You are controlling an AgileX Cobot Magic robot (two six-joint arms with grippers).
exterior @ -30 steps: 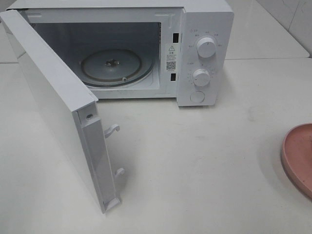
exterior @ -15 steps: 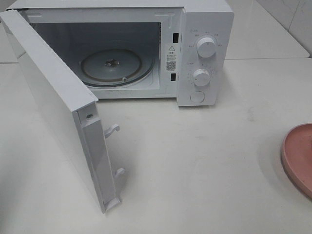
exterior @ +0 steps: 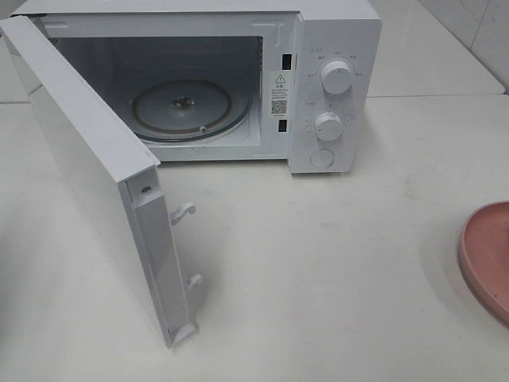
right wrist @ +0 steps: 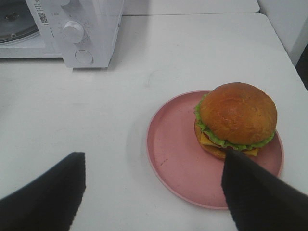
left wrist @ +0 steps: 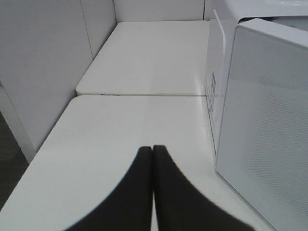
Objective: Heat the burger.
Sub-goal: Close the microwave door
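The burger [right wrist: 237,119], with a golden-brown bun, green lettuce and yellow cheese, sits on a pink plate [right wrist: 179,155] in the right wrist view. My right gripper [right wrist: 153,166] hangs open above the table in front of the plate, one finger beside the burger. In the high view only the plate's edge [exterior: 487,256] shows at the right; the burger and both grippers are out of that frame. The white microwave [exterior: 334,87] stands with its door [exterior: 95,183] swung wide open and its glass turntable [exterior: 191,107] bare. My left gripper [left wrist: 152,147] is shut on nothing, beside the door's outer face [left wrist: 269,125].
The microwave's two knobs [exterior: 336,77] and a round button [exterior: 321,157] face front. Door latch hooks [exterior: 183,212] stick out from the door's edge. A wall panel [left wrist: 43,67] borders the table on the left arm's side, past the table edge [left wrist: 43,154].
Nothing moves in the high view. The left gripper's jaws have come together over the last second.
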